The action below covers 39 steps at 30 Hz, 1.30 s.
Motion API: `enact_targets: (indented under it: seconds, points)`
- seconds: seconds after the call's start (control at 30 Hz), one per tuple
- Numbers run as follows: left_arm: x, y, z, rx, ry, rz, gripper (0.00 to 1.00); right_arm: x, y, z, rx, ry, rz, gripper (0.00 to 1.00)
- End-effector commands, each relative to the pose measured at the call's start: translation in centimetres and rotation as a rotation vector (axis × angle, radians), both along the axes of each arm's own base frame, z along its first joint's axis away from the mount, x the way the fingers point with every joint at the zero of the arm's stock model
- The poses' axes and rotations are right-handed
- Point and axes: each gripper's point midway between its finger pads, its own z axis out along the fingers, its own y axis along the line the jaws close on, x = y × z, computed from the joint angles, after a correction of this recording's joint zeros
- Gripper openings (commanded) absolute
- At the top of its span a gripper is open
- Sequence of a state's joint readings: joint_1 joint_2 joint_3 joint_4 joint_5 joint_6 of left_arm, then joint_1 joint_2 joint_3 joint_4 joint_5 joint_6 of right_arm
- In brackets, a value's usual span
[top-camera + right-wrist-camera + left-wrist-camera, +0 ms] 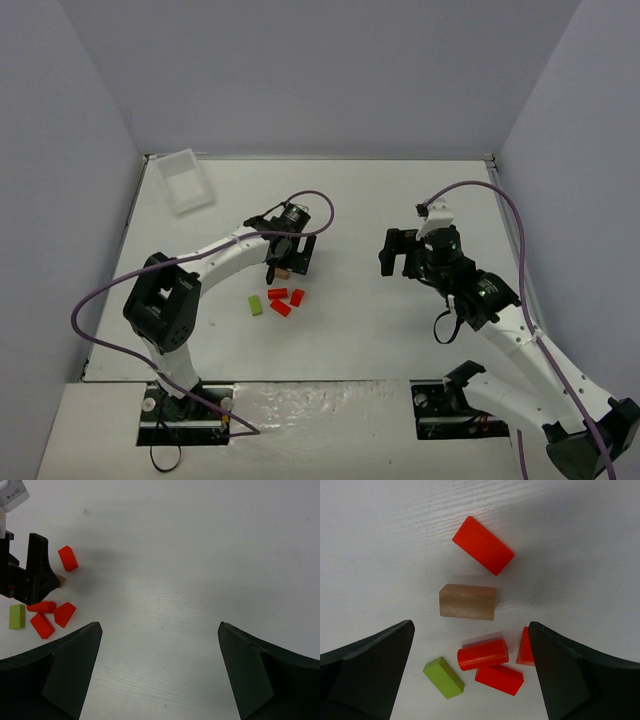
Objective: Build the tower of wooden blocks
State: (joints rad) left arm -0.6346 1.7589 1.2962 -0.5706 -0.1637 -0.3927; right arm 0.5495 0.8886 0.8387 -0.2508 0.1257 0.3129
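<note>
From my station I see the wood blocks point(279, 297) lying loose in a small cluster on the white table point(400, 190), left of centre, with none resting on another, so the tower is not yet built.

The left gripper point(282, 258) hangs directly over that cluster with its jaws spread wide and nothing between them. In its wrist view the two dark fingers point(370, 675) frame the pieces from either side without touching any. The tan block point(467, 602) lies flat near the middle of that view. Beyond it, clear of it, sits a red rectangular block point(483, 545) turned diagonally. On the near side of the tan block lies a red cylinder point(483, 654) on its side. A red rectangular block point(499, 679) is pressed close against the cylinder. A lime-green block point(443, 677) sits just beside the cylinder's other end. A red triangular piece point(526, 647) lies next to the cylinder, partly hidden behind one finger.

The right gripper point(397, 253) hovers over bare table, well apart from the blocks. It is also spread wide and carrying nothing. Its wrist camera catches the cluster only at the far left edge.

A clear tray point(186, 181) lies at the far left corner of the table, well away from everything else.
</note>
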Motion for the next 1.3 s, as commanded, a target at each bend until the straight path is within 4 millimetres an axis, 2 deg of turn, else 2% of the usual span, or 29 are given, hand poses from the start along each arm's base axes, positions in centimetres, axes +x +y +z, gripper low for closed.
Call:
enact_targets:
  seconds: [0.0, 0.13, 0.37, 0.77, 1.13, 1.27]
  points:
    - [2.0, -0.5, 1.6, -0.046, -0.100, 0.042, 0.97, 0.6, 0.5, 1.0, 0.046, -0.039, -0.003, 1.00]
    - [2.1, -0.4, 0.2, -0.043, -0.074, 0.051, 0.96, 0.5, 0.3, 0.7, 0.046, -0.035, -0.017, 1.00]
    - [2.1, 0.0, -1.3, -0.048, -0.047, 0.098, 0.84, 0.7, 0.4, 0.5, 0.039, -0.026, -0.022, 1.00]
    - [2.3, 0.6, -2.2, -0.045, -0.022, 0.116, 0.61, 1.0, 0.5, 0.4, 0.029, -0.020, -0.016, 1.00]
    - [1.8, 0.1, -3.2, -0.071, 0.011, 0.138, 0.50, 0.9, 0.5, 0.0, 0.024, -0.012, -0.015, 1.00]
    - [1.6, 0.2, -3.0, -0.075, 0.008, 0.148, 0.39, 0.9, 0.5, 0.0, 0.024, -0.013, -0.010, 1.00]
